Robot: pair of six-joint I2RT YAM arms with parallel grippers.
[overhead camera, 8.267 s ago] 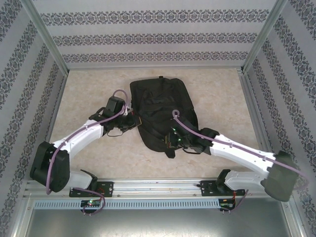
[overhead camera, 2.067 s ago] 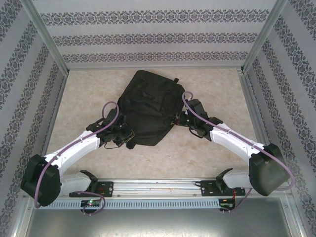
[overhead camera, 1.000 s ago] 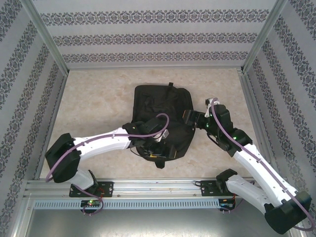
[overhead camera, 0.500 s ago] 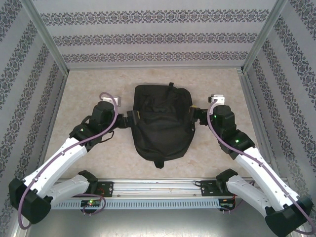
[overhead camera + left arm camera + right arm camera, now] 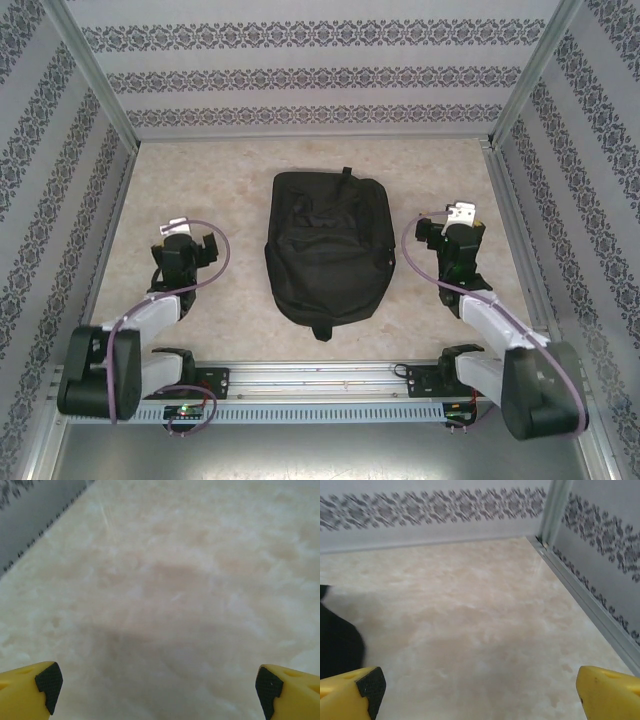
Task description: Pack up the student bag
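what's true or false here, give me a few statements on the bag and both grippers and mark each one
The bag lies on the table: true.
The left gripper is shut on a strap: false, it is open and empty over bare table.
The right gripper is open: true.
The right gripper touches the bag: false, it stands apart, to the bag's right.

One student bag [image 5: 327, 245], mid-table. Two arms: left arm [image 5: 150, 315] near left, right arm [image 5: 490, 320] near right. Two grippers, left gripper [image 5: 159, 682] and right gripper [image 5: 480, 685], two yellow fingers [image 5: 27, 686] apiece. One marbled table [image 5: 200, 180].
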